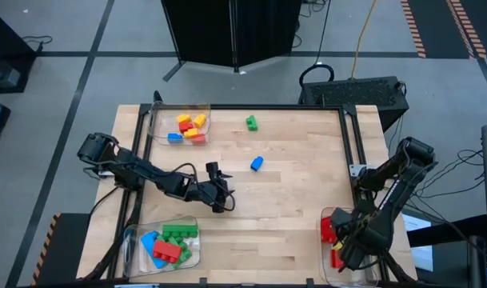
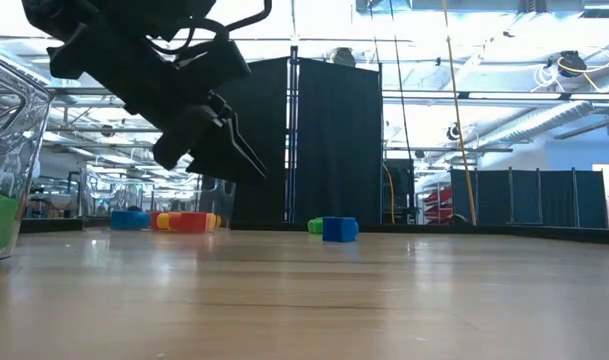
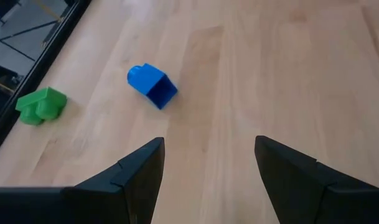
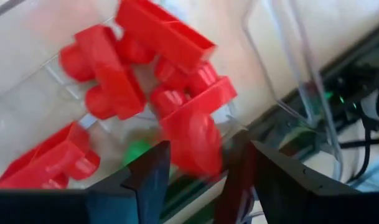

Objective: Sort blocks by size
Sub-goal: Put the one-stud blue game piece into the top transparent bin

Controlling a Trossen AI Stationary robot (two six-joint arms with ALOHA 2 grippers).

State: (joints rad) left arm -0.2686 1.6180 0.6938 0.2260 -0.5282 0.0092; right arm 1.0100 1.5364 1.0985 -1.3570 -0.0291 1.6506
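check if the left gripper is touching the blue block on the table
Apart. The left wrist view shows bare wood between the open left gripper and the blue block.

Grey concrete floor crossed by dark lines surrounds the pale wooden table. Beyond its far edge stands a tall black curtain panel. Bright ceiling lights glare overhead, and a yellow cable hangs down.
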